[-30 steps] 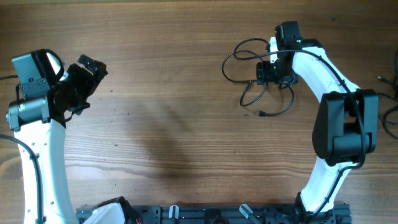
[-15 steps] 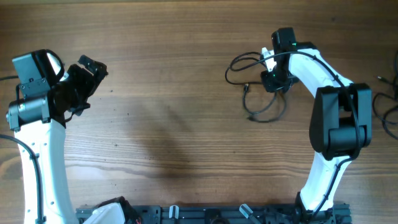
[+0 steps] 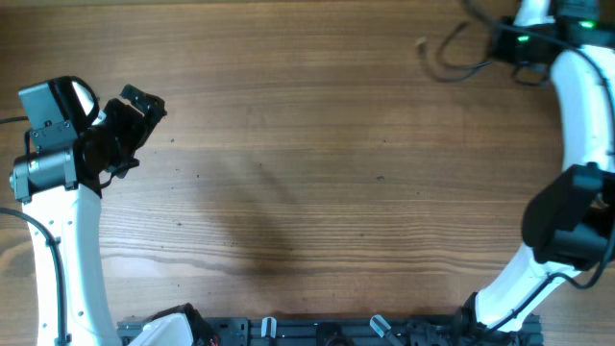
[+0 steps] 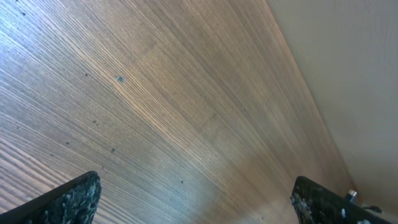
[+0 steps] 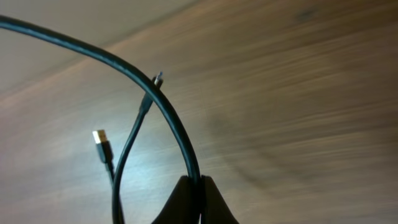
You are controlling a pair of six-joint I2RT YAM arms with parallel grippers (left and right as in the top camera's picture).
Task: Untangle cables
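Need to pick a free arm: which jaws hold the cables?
The right gripper, shut on the cables; the left gripper stands open and empty.

Cables (image 5: 152, 92) at table's (image 3: 307, 192) far right corner, left gripper (image 3: 136, 130) far left.

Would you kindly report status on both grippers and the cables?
Left gripper open, empty. Right gripper shut on cables, far right. Nothing in the way.

Thin black cables (image 5: 93, 52); in the overhead view they are blurred, at the far right. One strand arcs from upper left down into the closed right gripper (image 5: 200, 186). A thinner strand crosses it. A gold-tipped plug (image 5: 99, 138) lies beside the thinner strand.
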